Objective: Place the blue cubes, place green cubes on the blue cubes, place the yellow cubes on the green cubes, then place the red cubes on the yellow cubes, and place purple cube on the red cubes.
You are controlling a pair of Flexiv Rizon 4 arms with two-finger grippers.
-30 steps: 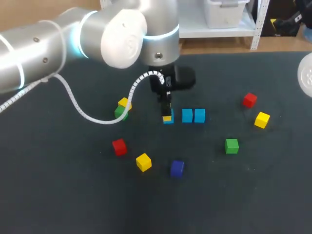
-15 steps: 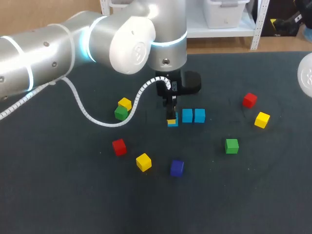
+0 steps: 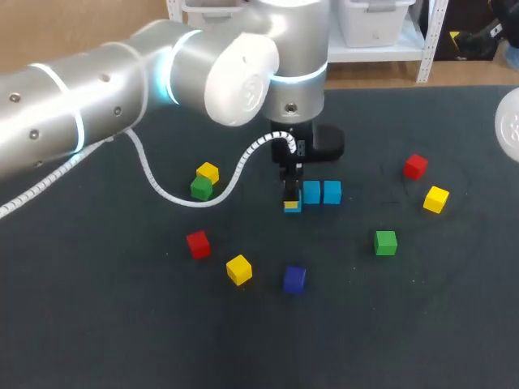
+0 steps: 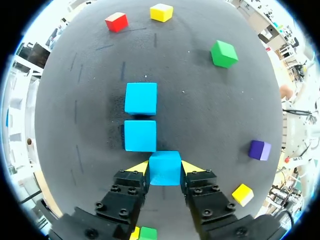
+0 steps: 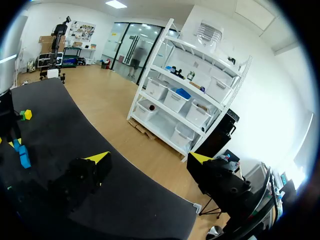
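Note:
My left gripper (image 4: 165, 169) is shut on a blue cube (image 4: 165, 167), one yellow tip on each side. The held cube (image 3: 292, 206) sits low over the dark table, right beside the near end of a row of two blue cubes (image 3: 311, 192) (image 3: 332, 192). Looking out from the left wrist, these two (image 4: 140, 135) (image 4: 141, 98) line up ahead of the held one but offset to its left. My right gripper (image 5: 150, 162) is open and empty, off at the table's right edge, where the head view shows a white part of that arm (image 3: 511, 126) and the black gripper.
Loose cubes lie around: a yellow one (image 3: 208, 172) against a green one (image 3: 201, 188), red (image 3: 198, 243), yellow (image 3: 238, 269), purple (image 3: 294, 279), green (image 3: 386, 242), yellow (image 3: 435, 198) and red (image 3: 415, 166). The left arm's cable (image 3: 162, 190) hangs over the table.
My left arm has carried the blue cube to the right, closing the gap to the two blue cubes. The right arm has not moved.

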